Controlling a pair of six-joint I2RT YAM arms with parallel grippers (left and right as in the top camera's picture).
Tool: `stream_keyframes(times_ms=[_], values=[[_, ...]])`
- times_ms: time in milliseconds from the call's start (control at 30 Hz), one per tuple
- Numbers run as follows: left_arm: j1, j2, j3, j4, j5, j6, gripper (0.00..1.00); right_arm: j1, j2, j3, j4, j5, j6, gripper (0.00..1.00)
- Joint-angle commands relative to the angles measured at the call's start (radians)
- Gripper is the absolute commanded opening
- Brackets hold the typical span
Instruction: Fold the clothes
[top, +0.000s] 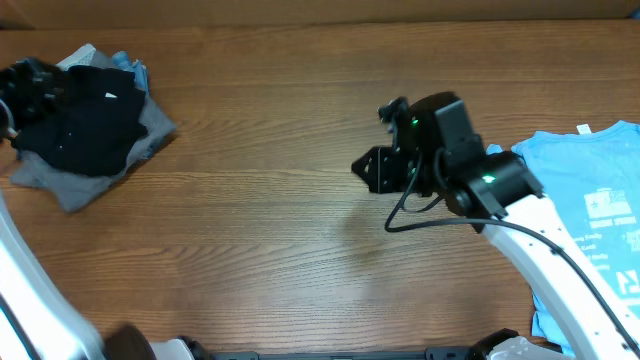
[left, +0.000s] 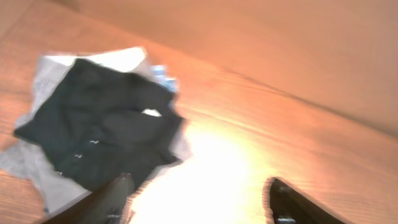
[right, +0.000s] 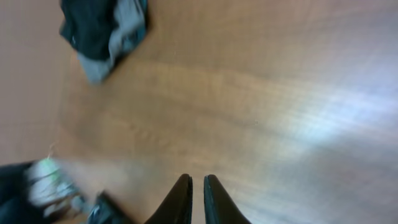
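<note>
The clothes lie in a heap at the table's far left: a black T-shirt (top: 85, 125) (left: 106, 127) with a tiny white label, on top of a grey garment (top: 75, 185) (left: 59, 186). A light-blue edge (top: 133, 72) (left: 163, 76) peeks out behind them. My left gripper (top: 28, 88) (left: 199, 184) is at the heap's left edge, open, with only bare wood between its fingers. My right gripper (top: 358, 166) (right: 197, 182) hovers mid-table, shut on nothing. In the right wrist view the heap (right: 102, 31) is far off at top left.
A light-blue tee with white print (top: 600, 215) lies spread at the table's right edge, partly under my right arm (top: 560, 260). Bare wooden table (top: 270, 230) stretches between the heap and that tee. A cable (top: 410, 215) loops below the right wrist.
</note>
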Motion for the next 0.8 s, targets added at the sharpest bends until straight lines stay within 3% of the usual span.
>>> stream_keyframes(times_ms=[0, 133, 200, 367, 400, 467, 567, 767], values=[[-0.071, -0.097, 0.001, -0.081, 0.018, 0.081, 1.00, -0.004, -0.086, 0.109, 0.001, 0.164, -0.055, 0.13], [-0.197, -0.226, 0.001, -0.204, -0.051, 0.080, 1.00, -0.017, -0.134, 0.172, -0.019, 0.210, -0.056, 0.25], [-0.275, -0.279, 0.001, -0.258, -0.110, 0.080, 1.00, -0.022, -0.165, 0.189, -0.019, 0.216, -0.056, 0.36], [-0.454, -0.365, 0.001, -0.391, -0.269, 0.027, 1.00, -0.022, -0.248, 0.193, -0.016, 0.282, -0.056, 0.68], [-0.488, -0.377, 0.001, -0.417, -0.307, 0.013, 1.00, -0.022, -0.264, 0.193, -0.016, 0.301, -0.056, 0.83], [-0.529, -0.392, 0.001, -0.455, -0.385, -0.041, 1.00, -0.022, -0.286, 0.193, -0.016, 0.319, -0.056, 1.00], [-0.546, -0.396, 0.001, -0.496, -0.455, -0.111, 1.00, -0.022, -0.305, 0.193, -0.016, 0.319, -0.056, 1.00], [-0.546, -0.385, 0.000, -0.529, -0.459, -0.114, 1.00, -0.022, -0.306, 0.193, -0.046, 0.319, -0.056, 1.00]])
